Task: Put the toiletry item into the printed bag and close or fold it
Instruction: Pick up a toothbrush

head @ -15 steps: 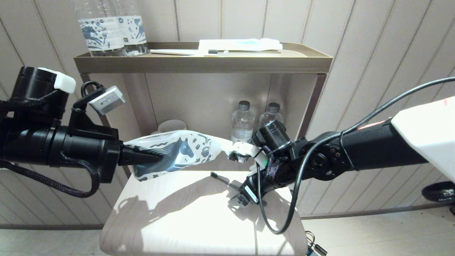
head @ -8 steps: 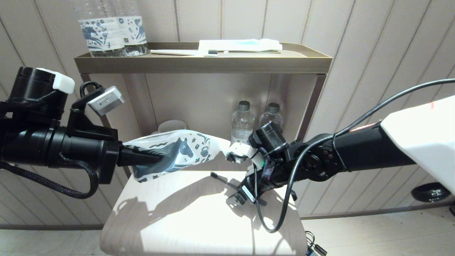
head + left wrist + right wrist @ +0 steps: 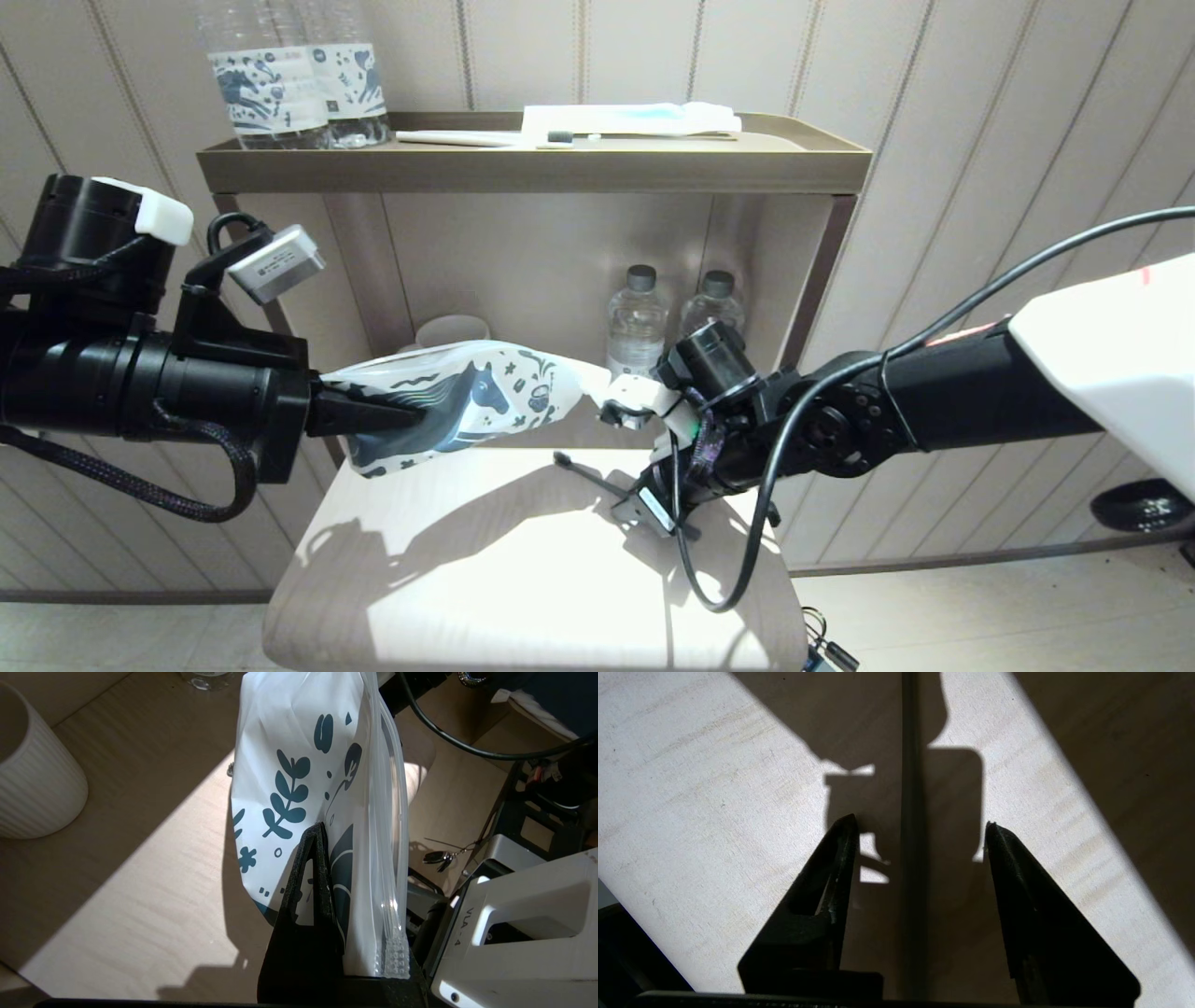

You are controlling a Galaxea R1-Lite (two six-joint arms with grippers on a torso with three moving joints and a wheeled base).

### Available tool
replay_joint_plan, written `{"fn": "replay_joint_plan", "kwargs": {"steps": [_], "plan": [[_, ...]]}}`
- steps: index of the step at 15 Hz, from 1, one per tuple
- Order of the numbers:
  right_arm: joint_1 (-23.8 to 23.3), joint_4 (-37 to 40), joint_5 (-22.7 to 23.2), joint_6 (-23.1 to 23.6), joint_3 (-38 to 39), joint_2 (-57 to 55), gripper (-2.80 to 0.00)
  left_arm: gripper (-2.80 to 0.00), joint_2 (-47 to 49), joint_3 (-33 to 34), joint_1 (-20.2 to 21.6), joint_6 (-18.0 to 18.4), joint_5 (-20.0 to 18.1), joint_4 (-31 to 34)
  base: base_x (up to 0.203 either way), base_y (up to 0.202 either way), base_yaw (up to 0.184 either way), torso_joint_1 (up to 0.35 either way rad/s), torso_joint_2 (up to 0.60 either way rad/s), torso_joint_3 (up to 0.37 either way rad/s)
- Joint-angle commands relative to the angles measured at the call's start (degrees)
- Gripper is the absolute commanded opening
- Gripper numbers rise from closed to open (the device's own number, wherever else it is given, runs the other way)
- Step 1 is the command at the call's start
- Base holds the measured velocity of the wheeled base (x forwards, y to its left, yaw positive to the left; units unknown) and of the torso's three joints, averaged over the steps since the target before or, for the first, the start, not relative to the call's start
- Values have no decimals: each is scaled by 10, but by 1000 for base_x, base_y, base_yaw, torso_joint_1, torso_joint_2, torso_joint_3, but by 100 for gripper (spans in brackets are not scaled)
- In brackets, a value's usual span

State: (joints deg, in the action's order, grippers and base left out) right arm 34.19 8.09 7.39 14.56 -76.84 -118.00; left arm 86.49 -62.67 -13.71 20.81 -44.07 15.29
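My left gripper (image 3: 411,415) is shut on the printed bag (image 3: 495,387), a white pouch with a dark blue horse, and holds it in the air above the back of the pale table (image 3: 467,579). In the left wrist view the printed bag (image 3: 299,742) hangs from the left gripper (image 3: 331,854), zip edge to one side. The toothbrush (image 3: 583,471) lies on the table in shadow, dark bristle head towards the bag. My right gripper (image 3: 651,509) points down over its handle. In the right wrist view the right gripper (image 3: 920,826) is open, and the toothbrush handle (image 3: 911,812) runs between its fingers without touching them.
Two water bottles (image 3: 638,322) and a ribbed white cup (image 3: 452,331) stand at the back of the table under a shelf tray (image 3: 532,168). The tray holds labelled bottles (image 3: 299,89), a white toothbrush and a flat packet (image 3: 635,117). A black cable loops under my right arm.
The right gripper has shifted slightly sideways over the toothbrush handle and stays open. The left arm has stayed still, with the bag still held.
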Motion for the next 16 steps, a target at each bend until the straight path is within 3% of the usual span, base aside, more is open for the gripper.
{"fn": "replay_joint_plan", "kwargs": {"steps": [1, 6, 14, 16], "plan": [[1, 2, 0, 1, 3, 2, -280, -280, -1, 0, 0, 2, -2, 1, 0, 0, 0, 0, 0, 0], [3, 3, -10, 1, 33, 47, -280, -280, -2, 2, 0, 1, -3, 2, 0, 0, 0, 0, 0, 0], [-2, 8, -11, 8, 138, 231, -280, -280, 5, 14, -4, 3, -8, 1, 0, 0, 0, 0, 0, 0], [-20, 14, -11, 17, 159, 277, -280, -280, 11, 31, -4, 25, -18, -14, 0, 0, 0, 0, 0, 0]]}}
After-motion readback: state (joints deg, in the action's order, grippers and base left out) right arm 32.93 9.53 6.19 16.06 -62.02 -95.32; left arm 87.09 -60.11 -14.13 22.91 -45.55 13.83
